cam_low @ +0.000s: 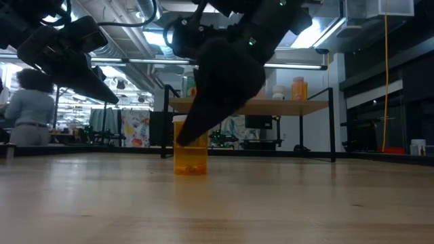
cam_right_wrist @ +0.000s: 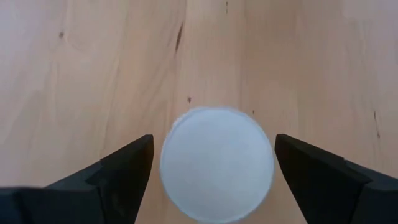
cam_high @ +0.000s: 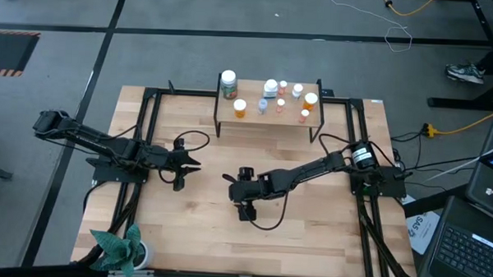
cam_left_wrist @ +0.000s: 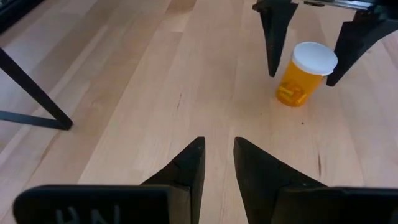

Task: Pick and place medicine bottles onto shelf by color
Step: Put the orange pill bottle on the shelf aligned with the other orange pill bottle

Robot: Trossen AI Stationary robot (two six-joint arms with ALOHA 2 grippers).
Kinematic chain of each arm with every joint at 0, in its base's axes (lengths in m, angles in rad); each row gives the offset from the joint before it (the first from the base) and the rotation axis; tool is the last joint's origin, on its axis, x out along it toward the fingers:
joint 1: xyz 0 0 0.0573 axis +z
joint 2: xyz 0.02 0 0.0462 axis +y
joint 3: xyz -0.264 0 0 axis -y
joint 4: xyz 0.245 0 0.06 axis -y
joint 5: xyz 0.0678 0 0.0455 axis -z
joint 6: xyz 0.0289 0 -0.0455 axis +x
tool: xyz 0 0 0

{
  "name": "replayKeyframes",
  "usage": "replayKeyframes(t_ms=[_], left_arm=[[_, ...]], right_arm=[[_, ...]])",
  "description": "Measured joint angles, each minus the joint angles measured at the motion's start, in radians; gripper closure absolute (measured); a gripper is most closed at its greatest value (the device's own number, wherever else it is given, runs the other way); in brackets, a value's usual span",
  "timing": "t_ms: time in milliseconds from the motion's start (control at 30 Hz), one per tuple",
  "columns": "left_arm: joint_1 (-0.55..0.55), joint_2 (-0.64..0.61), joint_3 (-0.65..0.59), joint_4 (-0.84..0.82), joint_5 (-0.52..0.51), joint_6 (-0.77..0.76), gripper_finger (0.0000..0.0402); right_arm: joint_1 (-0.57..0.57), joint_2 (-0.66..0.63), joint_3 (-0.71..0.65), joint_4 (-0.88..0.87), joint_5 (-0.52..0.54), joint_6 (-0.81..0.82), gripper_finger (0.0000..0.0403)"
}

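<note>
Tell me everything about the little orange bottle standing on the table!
The orange bottle is small and round, with a see-through orange body that looks like plastic and a flat white cap. Something small and yellow shows inside near the bottom. It stands upright on the wooden table, in front of the shelf. The right end effector sits above it, open, with a finger on each side and gaps between. Nothing but the table touches it.
</note>
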Motion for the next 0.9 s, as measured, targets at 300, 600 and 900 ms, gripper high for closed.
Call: replayKeyframes(t_ms=[300,600,900], left_arm=[[0.000,0.000,0.000,-0.001,-0.007,0.000,0.0321],[0.000,0.000,0.000,-0.005,-0.007,0.000,0.0321],[0.000,0.000,0.000,-0.007,-0.007,0.000,0.0321]], right_arm=[[0.000,-0.001,0.000,0.006,0.000,0.037,0.0104],[-0.001,-0.002,0.004,-0.005,0.001,0.095,0.0199],[-0.030,-0.002,0.207,-0.343,0.126,0.112,0.0192]])
